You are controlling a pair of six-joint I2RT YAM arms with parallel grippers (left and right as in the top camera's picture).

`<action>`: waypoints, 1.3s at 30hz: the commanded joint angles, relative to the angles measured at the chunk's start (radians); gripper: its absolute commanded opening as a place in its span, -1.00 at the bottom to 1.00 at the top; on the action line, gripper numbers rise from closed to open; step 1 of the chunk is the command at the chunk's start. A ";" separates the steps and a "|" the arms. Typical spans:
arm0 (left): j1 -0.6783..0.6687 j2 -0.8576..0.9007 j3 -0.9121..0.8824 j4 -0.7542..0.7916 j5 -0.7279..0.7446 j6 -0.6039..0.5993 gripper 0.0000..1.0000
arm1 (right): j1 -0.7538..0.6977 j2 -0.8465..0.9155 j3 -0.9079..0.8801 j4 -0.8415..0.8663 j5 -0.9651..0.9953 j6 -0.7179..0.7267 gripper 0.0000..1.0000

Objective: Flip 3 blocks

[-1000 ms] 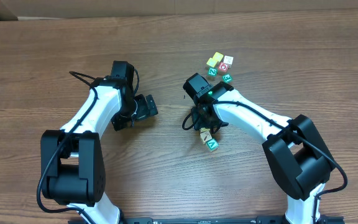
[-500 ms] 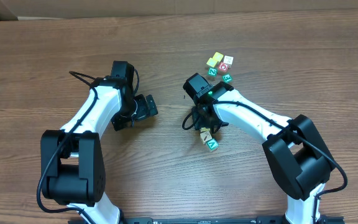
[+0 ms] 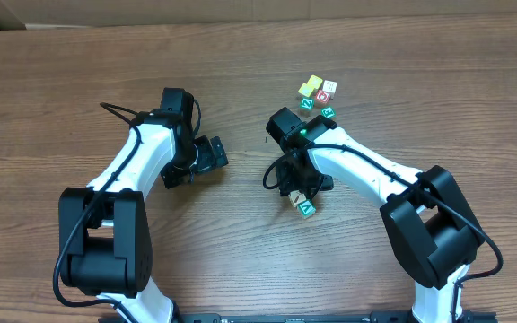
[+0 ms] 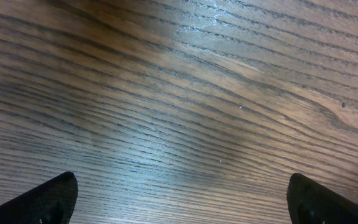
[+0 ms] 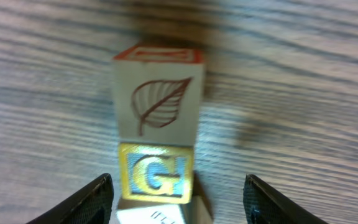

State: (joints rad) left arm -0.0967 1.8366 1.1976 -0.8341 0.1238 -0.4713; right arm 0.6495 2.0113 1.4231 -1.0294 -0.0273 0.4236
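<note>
Right gripper (image 5: pixel 179 199) jaws were held apart, unclamped, around blocks (image 5: pixel 159 102) six o'clock of spare cubes (image 3: pixel 317 92), seemingly between flips; left gripper (image 4: pixel 182 199) gaped empty.

The leaf block (image 5: pixel 159 102), cream with a brown leaf drawing and a red-edged face above it, lies farthest out from the right claw (image 5: pixel 178 198). Touching it, nearer the claw, sits the G block (image 5: pixel 156 174), yellow-framed with a yellow letter. The 3rd block (image 5: pixel 157 216) shows only a white sliver, nearest in, between the parted fingers.
</note>
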 commanded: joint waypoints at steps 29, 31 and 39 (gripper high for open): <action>-0.003 0.007 0.010 0.001 0.004 0.000 1.00 | 0.012 -0.012 -0.010 0.013 0.085 -0.031 0.36; -0.003 0.007 0.010 0.001 0.004 0.000 1.00 | 0.012 -0.012 -0.010 0.013 0.078 -0.031 0.36; -0.003 0.007 0.010 0.001 0.004 0.000 1.00 | 0.012 -0.012 -0.010 0.014 0.088 -0.031 0.36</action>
State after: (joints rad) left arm -0.0967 1.8366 1.1976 -0.8341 0.1238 -0.4713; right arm 0.6571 2.0113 1.4189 -1.0203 0.0414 0.3916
